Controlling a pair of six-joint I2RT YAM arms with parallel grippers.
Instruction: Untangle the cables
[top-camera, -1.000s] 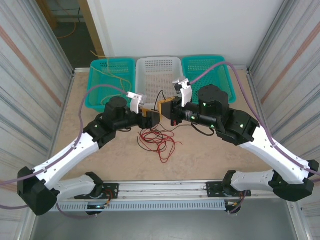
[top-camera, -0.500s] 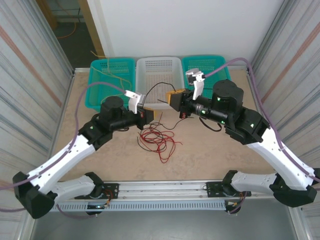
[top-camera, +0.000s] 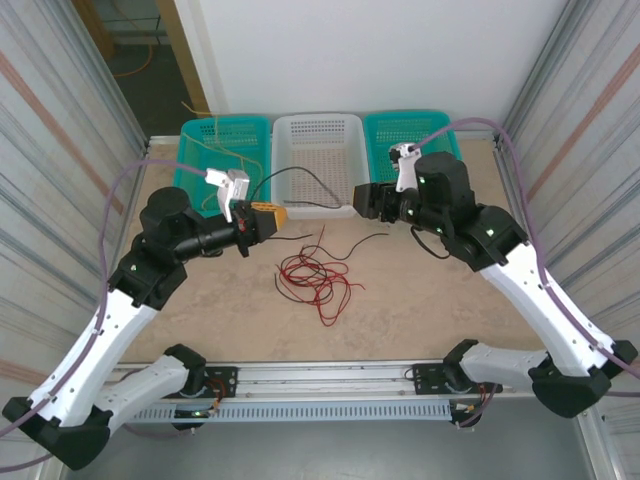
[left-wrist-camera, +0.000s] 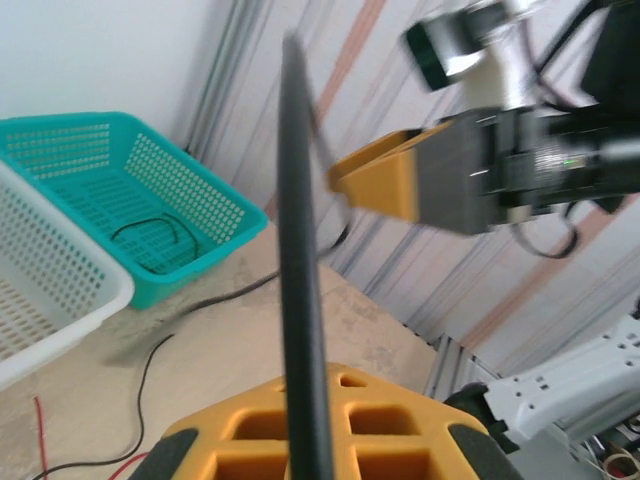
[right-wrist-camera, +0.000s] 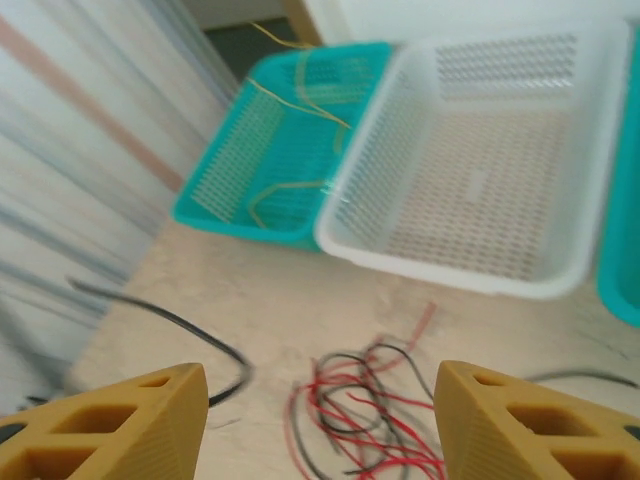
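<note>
Two end effectors hang over the worktop (top-camera: 430, 300): your left end effector (top-camera: 276, 213) pinches a black cable (left-wrist-camera: 303, 250), and your right end effector (top-camera: 360, 199) gapes with nothing in it. Red and black cables (top-camera: 315, 275) lie tangled mid-worktop, nearer than the white basket (top-camera: 320, 150).

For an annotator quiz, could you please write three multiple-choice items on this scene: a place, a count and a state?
1. Where is the yellow cable? A left teal basket B white basket C table
2. How many baskets? A two B three C four
3. The right gripper is A open B gripping red cable C gripping a basket
1 A: the yellow cable loops inside the left teal basket.
2 B: it, the white basket and the right teal basket.
3 A: the right gripper's fingers stand apart, empty.
</note>
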